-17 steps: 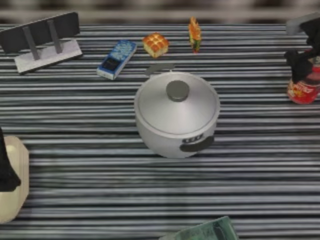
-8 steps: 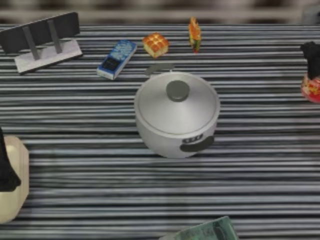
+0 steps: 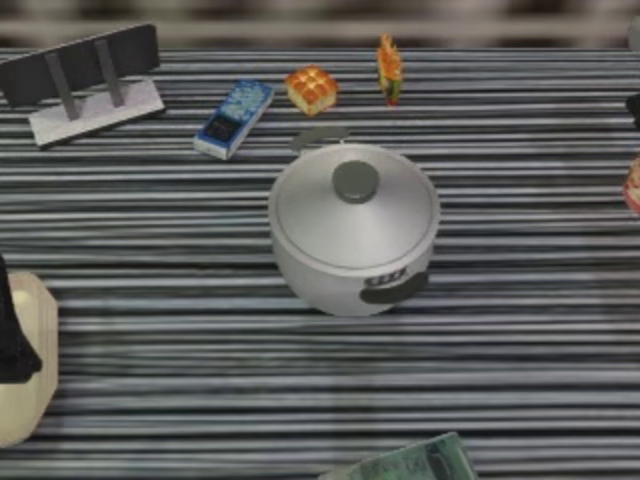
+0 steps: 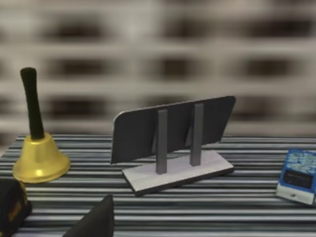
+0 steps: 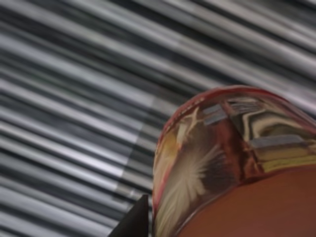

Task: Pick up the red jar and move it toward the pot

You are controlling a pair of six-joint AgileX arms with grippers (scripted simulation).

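Jar at the far right edge, pot mid-table

The left gripper sits parked at the table's left edge. At the far left corner stands a dark stand, and the left wrist view shows a brass bell beside it. Right of the stand lie a blue box and a small orange cube. The pot sits mid-table with its lid on, and a slim carton stands beyond it. The jar is well apart from the pot, only a sliver of it showing at the top view's right edge. The right gripper is just above it there. In the right wrist view the jar fills the lower right of the frame above the striped table, pinched, with one dark finger against its side.
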